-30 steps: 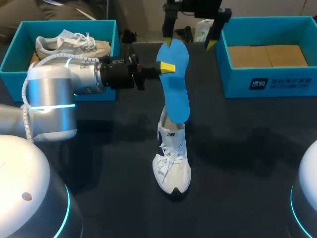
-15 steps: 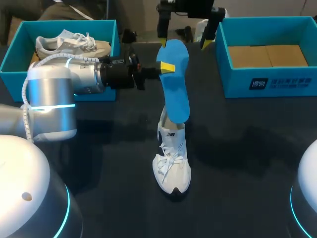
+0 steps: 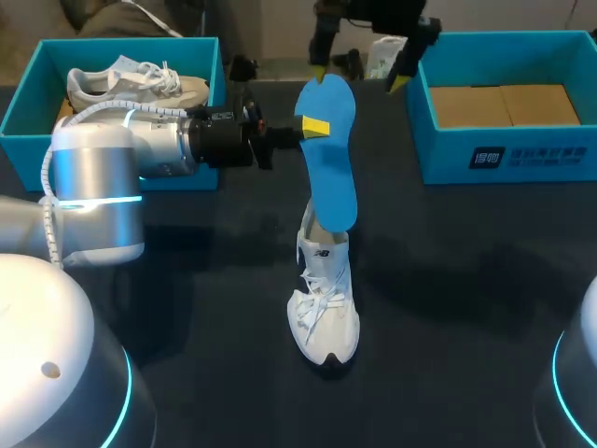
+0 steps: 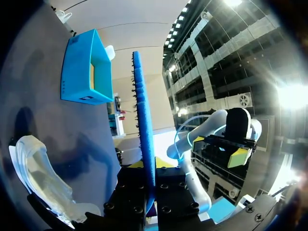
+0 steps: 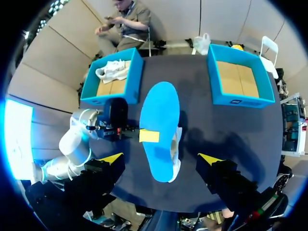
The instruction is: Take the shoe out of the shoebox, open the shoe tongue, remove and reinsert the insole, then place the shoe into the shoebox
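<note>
The blue insole (image 3: 328, 163) is clamped near its upper end between the fingers of the left gripper (image 3: 310, 129). In the head view only one yellow tip (image 3: 315, 128) is seen on the near face, the other being hidden behind the insole. The insole is held upright, and its lower end covers the heel opening of the white shoe (image 3: 324, 313), so it cannot be told whether the two touch. The shoe is set on the dark table (image 3: 466, 280), between the two boxes. The right gripper (image 3: 357, 77) is held over the insole and apart from it, fingers spread wide on nothing, its body cut off at the frame's edge. A second white shoe (image 3: 140, 82) is contained in the left shoebox (image 3: 131, 45). A brown lining (image 3: 504, 103) is seen in the right shoebox (image 3: 522, 154).
</note>
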You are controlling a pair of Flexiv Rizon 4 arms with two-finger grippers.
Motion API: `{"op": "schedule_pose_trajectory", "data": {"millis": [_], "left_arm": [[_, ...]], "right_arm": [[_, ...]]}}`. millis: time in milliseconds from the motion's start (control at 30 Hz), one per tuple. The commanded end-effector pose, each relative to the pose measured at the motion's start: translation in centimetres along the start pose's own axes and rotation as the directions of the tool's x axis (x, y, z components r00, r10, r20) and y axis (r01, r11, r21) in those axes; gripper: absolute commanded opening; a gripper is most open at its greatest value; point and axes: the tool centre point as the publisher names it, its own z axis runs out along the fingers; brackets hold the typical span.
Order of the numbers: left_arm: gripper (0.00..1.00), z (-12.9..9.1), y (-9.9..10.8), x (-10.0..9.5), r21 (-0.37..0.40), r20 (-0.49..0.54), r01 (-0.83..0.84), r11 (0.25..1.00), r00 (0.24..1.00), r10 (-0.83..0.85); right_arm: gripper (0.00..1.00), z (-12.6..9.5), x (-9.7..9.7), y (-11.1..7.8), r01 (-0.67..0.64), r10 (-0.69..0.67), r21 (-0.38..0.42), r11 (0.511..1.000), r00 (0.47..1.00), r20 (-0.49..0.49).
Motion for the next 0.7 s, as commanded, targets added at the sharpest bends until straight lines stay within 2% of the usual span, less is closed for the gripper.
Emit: {"op": "schedule_pose_trajectory", "data": {"millis": [33, 367, 700], "left_arm": [[0.0, 0.1, 0.0, 0.0, 0.002, -0.001, -0.001, 1.0, 1.0, 0.001], [0.0, 0.1, 0.0, 0.0, 0.002, -0.001, -0.001, 1.0, 1.0, 0.001], [0.0, 0.1, 0.0, 0.0, 0.002, -0.001, -0.001, 1.0, 1.0, 0.001]], "right_arm": [[1.0, 0.7, -2.1, -0.5, 0.001, -0.006, -0.025, 1.0, 0.984, -0.18], [1.0, 1.6, -4.0, -0.4, 0.04, -0.05, -0.035, 0.999, 0.926, -0.374], [1.0, 3.5, -5.5, -0.9, 0.016, -0.047, -0.059, 0.998, 0.822, -0.568]]}}
